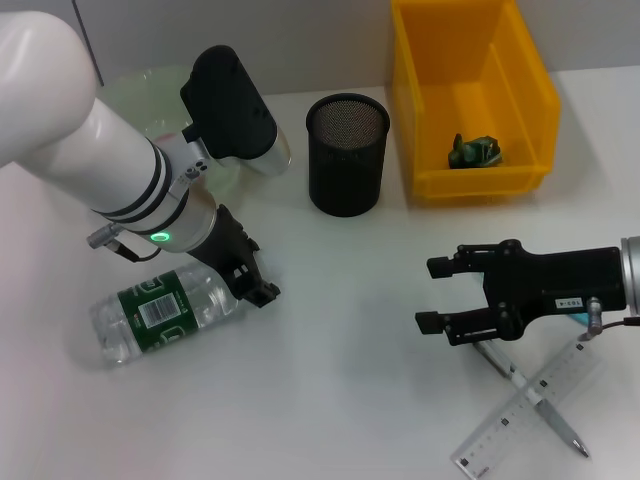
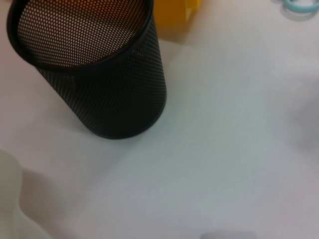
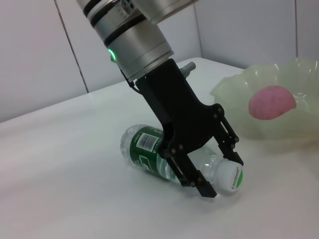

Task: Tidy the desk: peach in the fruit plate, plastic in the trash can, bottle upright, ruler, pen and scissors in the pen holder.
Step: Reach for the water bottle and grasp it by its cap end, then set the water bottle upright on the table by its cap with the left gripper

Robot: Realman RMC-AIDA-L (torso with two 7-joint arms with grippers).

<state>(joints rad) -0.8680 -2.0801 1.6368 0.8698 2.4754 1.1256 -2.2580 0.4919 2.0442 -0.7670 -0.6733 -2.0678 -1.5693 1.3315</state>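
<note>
A clear water bottle (image 1: pixel 160 312) with a green label lies on its side at the left. My left gripper (image 1: pixel 250 283) is down at its neck, open, with one finger on each side near the white cap (image 3: pixel 230 177). It also shows in the right wrist view (image 3: pixel 219 172). My right gripper (image 1: pixel 428 295) is open and empty just left of the pen (image 1: pixel 540 402) and clear ruler (image 1: pixel 525 420), which lie crossed. A teal scissors handle (image 2: pixel 299 6) peeks out by the right arm. The pink peach (image 3: pixel 271 102) lies in the pale green fruit plate (image 3: pixel 299 132). The black mesh pen holder (image 1: pixel 347 155) stands at the middle back.
A yellow bin (image 1: pixel 470 100) at the back right holds a crumpled green piece of plastic (image 1: pixel 473 152). The fruit plate (image 1: pixel 140 85) sits at the back left, mostly behind my left arm. White table runs between the bottle and my right gripper.
</note>
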